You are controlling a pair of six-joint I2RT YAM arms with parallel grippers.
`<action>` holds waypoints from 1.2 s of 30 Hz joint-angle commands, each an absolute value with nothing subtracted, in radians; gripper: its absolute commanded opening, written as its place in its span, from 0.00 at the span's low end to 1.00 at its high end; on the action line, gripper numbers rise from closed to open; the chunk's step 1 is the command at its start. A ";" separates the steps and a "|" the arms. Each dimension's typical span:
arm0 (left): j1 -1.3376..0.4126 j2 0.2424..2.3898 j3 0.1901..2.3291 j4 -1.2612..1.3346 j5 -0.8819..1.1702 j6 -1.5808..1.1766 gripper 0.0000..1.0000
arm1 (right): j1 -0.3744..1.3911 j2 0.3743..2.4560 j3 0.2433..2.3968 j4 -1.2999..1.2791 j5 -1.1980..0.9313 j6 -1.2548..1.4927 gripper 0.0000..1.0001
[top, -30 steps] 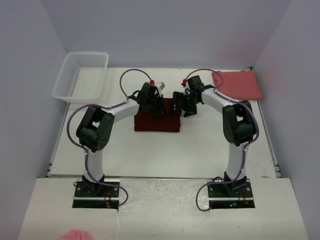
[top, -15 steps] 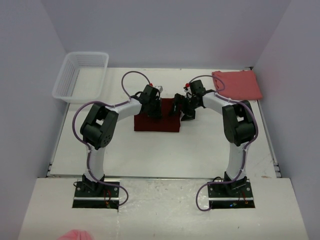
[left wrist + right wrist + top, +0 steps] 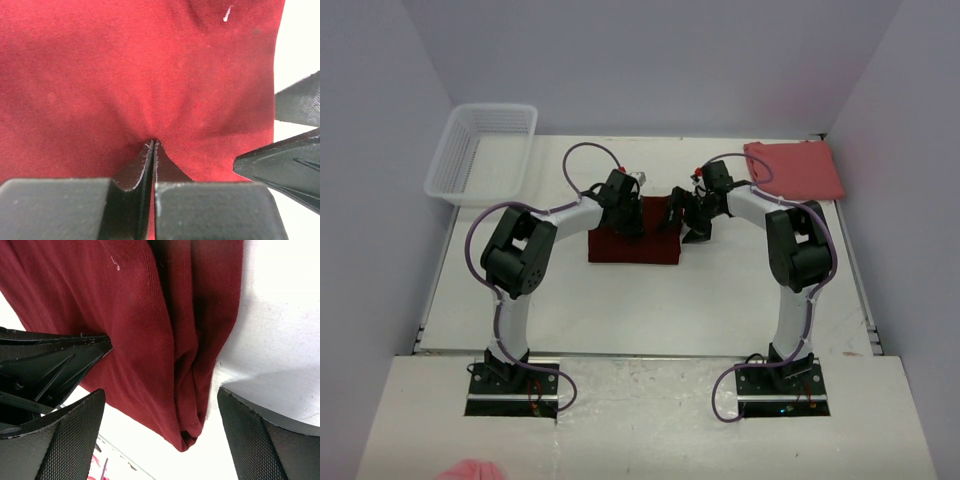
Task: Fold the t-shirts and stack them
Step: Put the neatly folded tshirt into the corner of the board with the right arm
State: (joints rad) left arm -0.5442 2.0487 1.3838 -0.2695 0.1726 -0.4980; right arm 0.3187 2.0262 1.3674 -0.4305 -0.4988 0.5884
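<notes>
The dark maroon t-shirt lies folded in a rectangle at the table's middle. My left gripper is shut, and in the left wrist view its tips pinch a pucker of the maroon cloth, creases running into them. At the shirt's right edge my right gripper is open. In the right wrist view a folded corner of the maroon t-shirt lies between its wide-spread fingers, touching neither pad. The salmon pink t-shirt lies folded at the back right.
A white mesh basket stands at the back left corner. The two grippers are close together; the right fingers show at the edge of the left wrist view. Walls close in the table on three sides.
My left gripper has come down onto the shirt. The right gripper has edged slightly along the shirt's right edge, still open.
</notes>
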 commanded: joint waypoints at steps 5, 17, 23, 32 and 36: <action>-0.546 2.048 1.385 -0.271 0.229 -0.514 0.00 | 0.325 2.068 1.342 -0.437 -0.557 0.624 0.93; -0.546 2.026 1.373 -0.273 0.236 -0.514 0.00 | 0.356 2.109 1.393 -0.451 -0.584 0.630 0.90; -0.546 2.022 1.358 -0.265 0.239 -0.514 0.00 | 0.357 2.109 1.402 -0.453 -0.580 0.638 0.80; -0.546 2.006 1.348 -0.262 0.244 -0.511 0.00 | 0.360 2.118 1.424 -0.474 -0.571 0.638 0.55; -0.546 2.002 1.348 -0.262 0.245 -0.508 0.00 | 0.360 2.128 1.445 -0.491 -0.571 0.630 0.45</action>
State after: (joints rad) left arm -0.5438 2.0418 1.3613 -0.2523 0.2214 -0.5053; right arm 0.3481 2.1056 1.4048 -0.4610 -0.5842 0.6373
